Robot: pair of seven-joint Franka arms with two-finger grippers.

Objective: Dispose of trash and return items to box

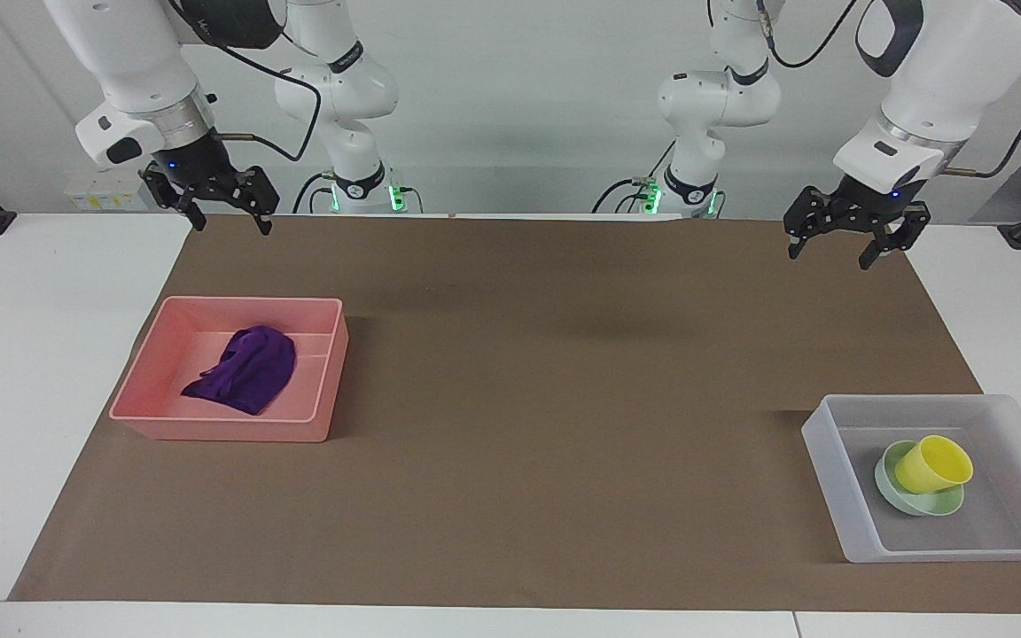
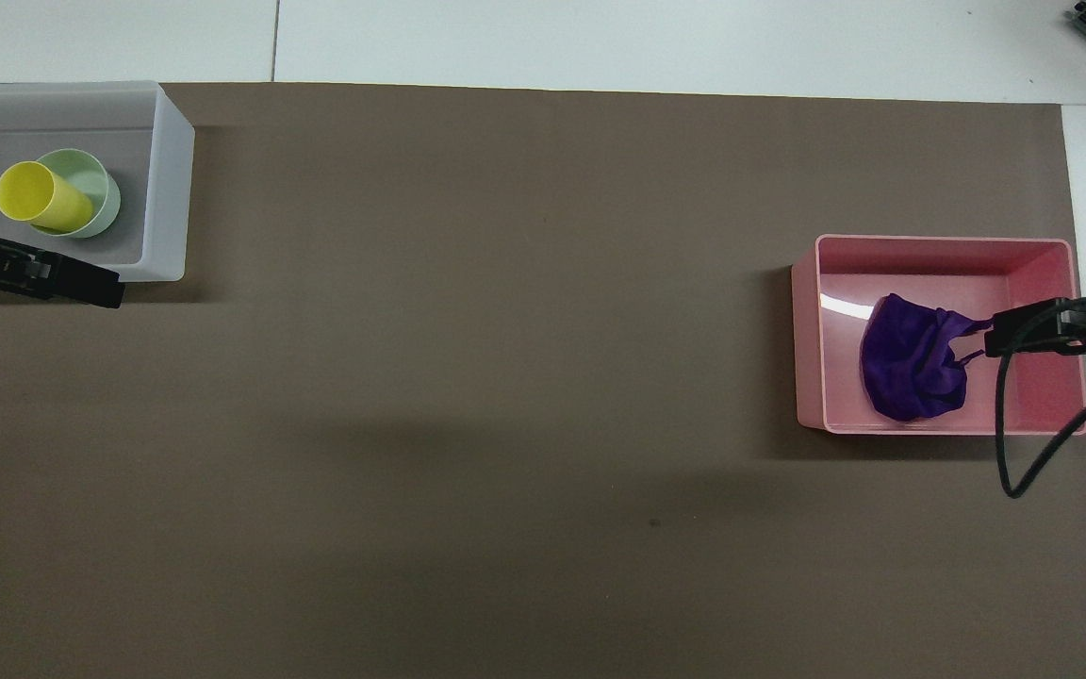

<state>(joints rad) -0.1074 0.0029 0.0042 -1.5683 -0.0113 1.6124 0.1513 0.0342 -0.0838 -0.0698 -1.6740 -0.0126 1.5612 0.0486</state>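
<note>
The purple rag (image 1: 245,370) (image 2: 911,370) lies in the pink tray (image 1: 156,379) (image 2: 812,330) toward the right arm's end. The yellow cup (image 1: 931,463) (image 2: 39,196) lies tilted in the mint-green bowl (image 1: 909,503) (image 2: 95,189), inside the translucent bin (image 1: 830,452) (image 2: 171,179) toward the left arm's end. My left gripper (image 1: 845,252) (image 2: 81,283) is open and empty, raised over the mat between the robots and the bin. My right gripper (image 1: 231,220) (image 2: 1000,339) is open and empty, raised over the mat's edge near the robots.
A brown mat (image 1: 564,399) (image 2: 505,377) covers most of the white table (image 1: 32,354). A black cable (image 2: 1024,471) hangs from the right arm over the tray's corner.
</note>
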